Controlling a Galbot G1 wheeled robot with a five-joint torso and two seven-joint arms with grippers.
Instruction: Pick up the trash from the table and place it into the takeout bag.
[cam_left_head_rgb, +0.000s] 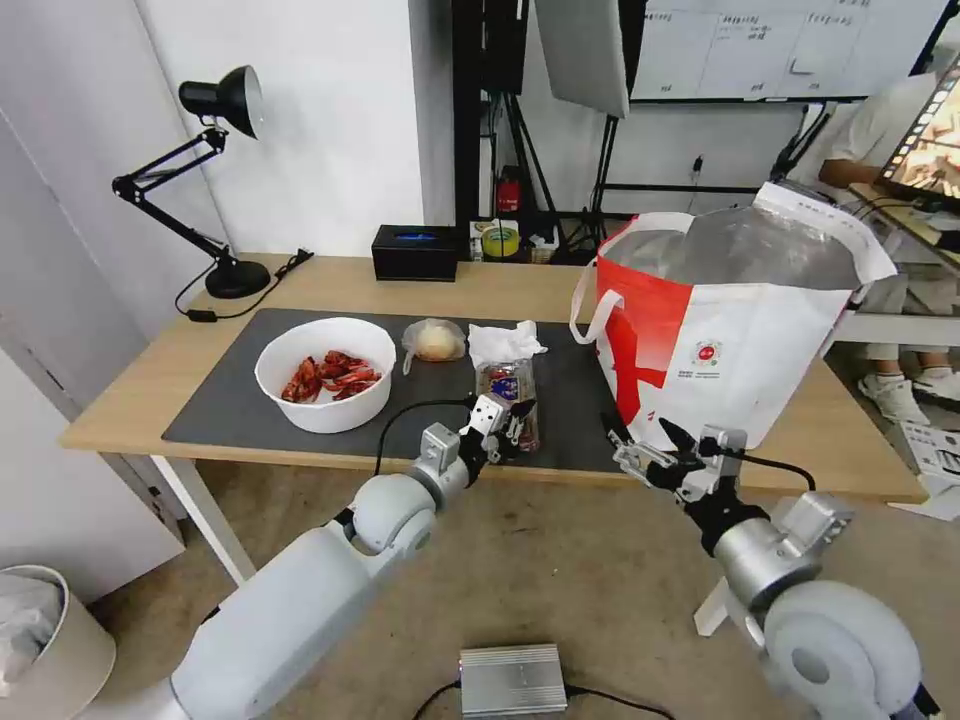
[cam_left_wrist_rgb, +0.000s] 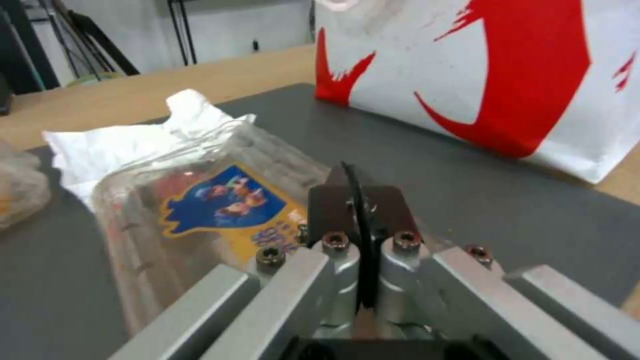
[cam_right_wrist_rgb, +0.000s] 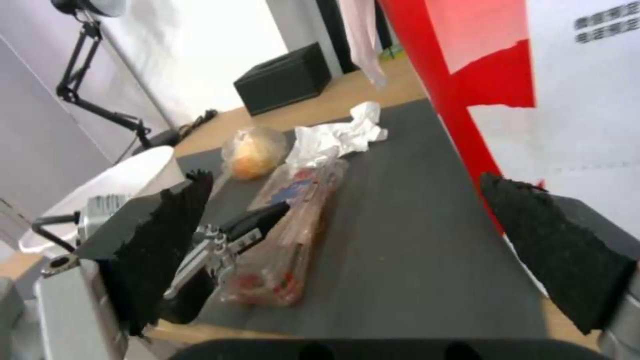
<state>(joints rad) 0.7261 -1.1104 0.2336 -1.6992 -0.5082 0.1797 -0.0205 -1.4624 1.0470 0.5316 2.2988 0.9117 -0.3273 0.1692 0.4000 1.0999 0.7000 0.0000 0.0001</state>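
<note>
Head view: left gripper (cam_left_head_rgb: 510, 425) is shut above the near end of the box (cam_left_head_rgb: 508, 395) on the mat (cam_left_head_rgb: 230, 400), mid-table, with tissue (cam_left_head_rgb: 505, 342) behind it, bun (cam_left_head_rgb: 434, 341) and bowl (cam_left_head_rgb: 326, 373) to its left and the bag (cam_left_head_rgb: 730, 330) to its right.

Left wrist view: the pads (cam_left_wrist_rgb: 357, 210) meet on only a thin plastic lip, so the box could well slip or flex free when lifted.

Right wrist view: right gripper (cam_right_wrist_rgb: 360, 240) hangs wide open at the near edge beside the bag, whose tall wall stands between box and opening.

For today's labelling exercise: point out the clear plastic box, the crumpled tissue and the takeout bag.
clear plastic box (cam_left_wrist_rgb: 200, 215), left wrist view, blue label.
crumpled tissue (cam_left_head_rgb: 505, 341), head view, middle.
takeout bag (cam_left_head_rgb: 745, 345), head view, white front panel.
</note>
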